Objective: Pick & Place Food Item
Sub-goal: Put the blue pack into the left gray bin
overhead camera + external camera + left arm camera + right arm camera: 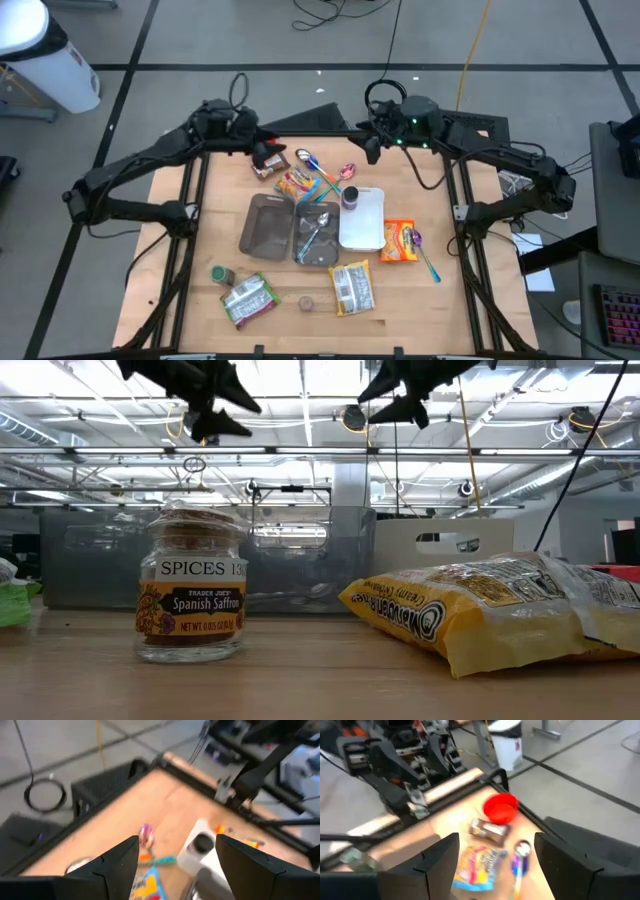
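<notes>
Hovering high at the table's (200, 240) far edge, left hand (268, 155) and right hand (372, 148) both spread, empty; no food packet (352, 287) lifted yet, everything left.

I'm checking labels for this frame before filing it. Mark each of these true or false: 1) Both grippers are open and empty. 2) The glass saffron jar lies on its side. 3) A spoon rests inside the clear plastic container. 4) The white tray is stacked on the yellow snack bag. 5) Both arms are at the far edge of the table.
1) True: the left gripper and right gripper are open, holding nothing.
2) False: the glass Spanish Saffron jar stands upright.
3) True: a metal spoon lies in the clear plastic container.
4) False: the white rectangular tray sits on the wooden table, apart from the yellow snack bag.
5) True.
</notes>
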